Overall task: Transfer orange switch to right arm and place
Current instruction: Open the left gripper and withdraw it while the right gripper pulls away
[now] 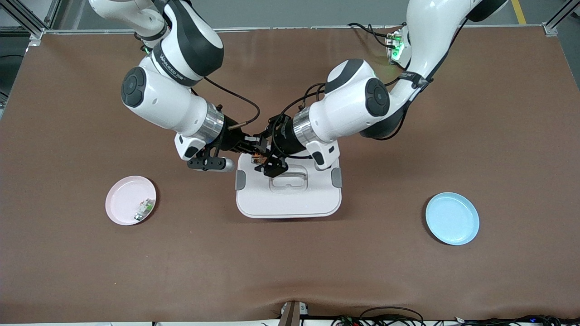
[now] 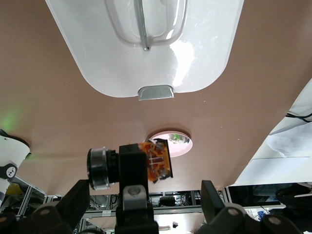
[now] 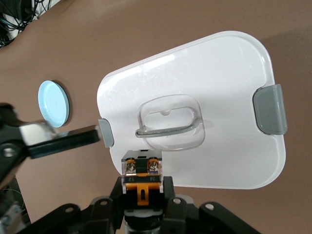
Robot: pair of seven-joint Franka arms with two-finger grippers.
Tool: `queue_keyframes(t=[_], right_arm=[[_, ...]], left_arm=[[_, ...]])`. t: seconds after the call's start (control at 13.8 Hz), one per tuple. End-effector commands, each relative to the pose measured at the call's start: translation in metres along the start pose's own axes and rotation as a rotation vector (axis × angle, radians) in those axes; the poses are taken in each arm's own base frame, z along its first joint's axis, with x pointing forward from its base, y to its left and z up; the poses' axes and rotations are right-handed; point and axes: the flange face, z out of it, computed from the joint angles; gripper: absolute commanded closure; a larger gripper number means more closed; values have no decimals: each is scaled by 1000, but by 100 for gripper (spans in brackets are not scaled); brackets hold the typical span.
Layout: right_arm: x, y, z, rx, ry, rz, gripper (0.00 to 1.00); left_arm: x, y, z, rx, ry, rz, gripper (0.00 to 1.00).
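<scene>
- Right gripper over the white box, clamped on the switch.
- Left gripper beside it over the box, fingers spread wide, clear of the switch.
</scene>
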Motion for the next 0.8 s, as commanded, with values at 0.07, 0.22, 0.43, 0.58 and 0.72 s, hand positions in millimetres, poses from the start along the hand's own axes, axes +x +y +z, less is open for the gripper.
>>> queue_keyframes(t=[0.07,0.22,0.43,0.58,0.72], right_arm=[[-4,1,-12,-5,-24,-9,100],[-4,8,-24,-25,-44,-81,100],[-1,29,-51,-158,-46,-235,100],[1,43,-67,-257,-52,-357,100],[8,64,-86,-357,-66,-477,100]], left_arm=[[6,7,-39,-14,105,57,0],[12,8,-52,-33,228,163,0],[26,17,-82,-36,361,364,0],[38,18,-106,26,443,508,0],[60,18,-130,146,561,655,0]])
